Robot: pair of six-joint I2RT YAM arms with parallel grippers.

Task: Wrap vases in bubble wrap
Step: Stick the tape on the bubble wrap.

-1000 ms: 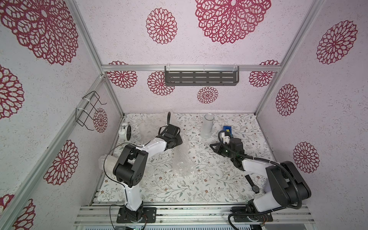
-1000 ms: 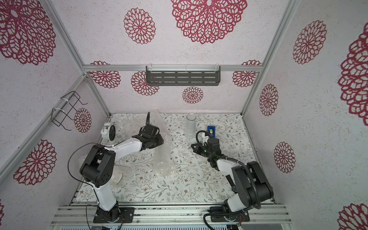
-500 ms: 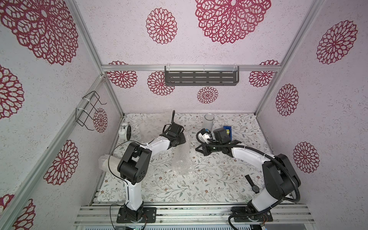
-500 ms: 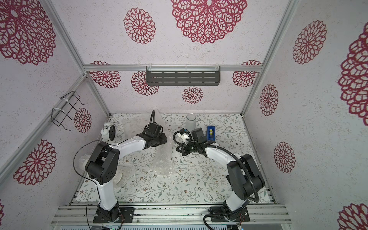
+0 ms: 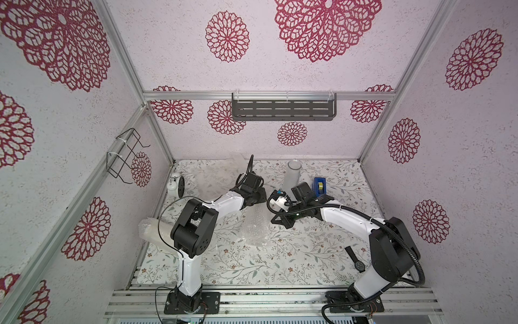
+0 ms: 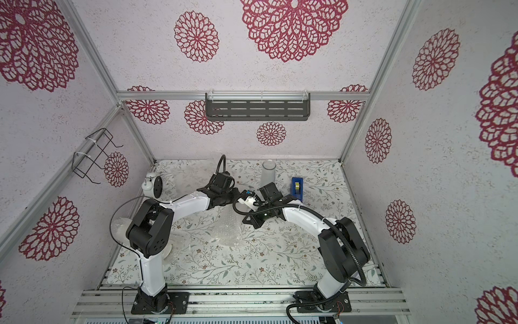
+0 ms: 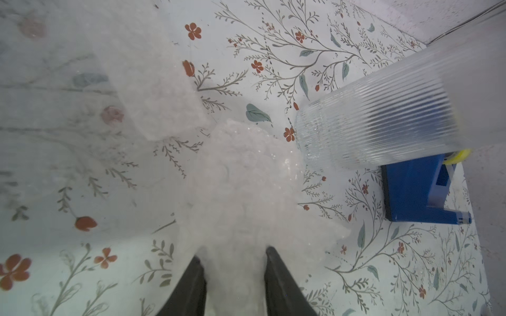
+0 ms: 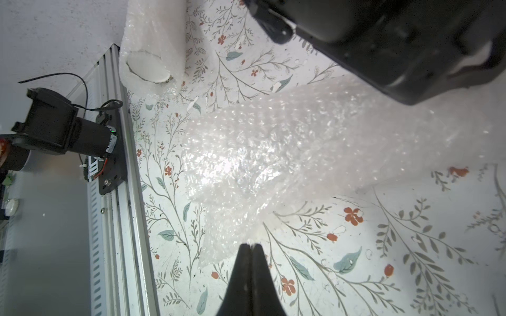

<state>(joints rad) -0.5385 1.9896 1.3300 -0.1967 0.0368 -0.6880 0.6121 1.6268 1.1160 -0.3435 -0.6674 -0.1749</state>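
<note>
My left gripper [image 5: 262,197] [image 6: 235,195] [image 7: 235,258] is shut on a bunched piece of bubble wrap [image 7: 246,175], its fingers [image 7: 273,273] held apart by the wad. That sheet [image 5: 253,228] [image 8: 287,147] slopes from it down to the table centre; I cannot make out what it covers. My right gripper [image 5: 274,221] [image 8: 250,245] is shut, its tips at the sheet's edge, with a small pale scrap at the tip. The frosted glass vase [image 5: 292,175] [image 7: 383,123] stands bare at the back. The white vase [image 5: 151,231] [image 8: 149,67] lies wrapped at the left edge.
A blue tape dispenser [image 5: 320,186] [image 7: 416,191] stands right of the frosted vase. More bubble wrap [image 5: 215,179] lies at the back left beside a small alarm clock [image 5: 176,185]. A wristwatch [image 5: 356,259] lies at the front right. Both arms nearly meet mid-table.
My right arm has swung from beside the tape dispenser leftward to the table centre, staying shut. The left gripper has shifted a little to the right with the wrap.
</note>
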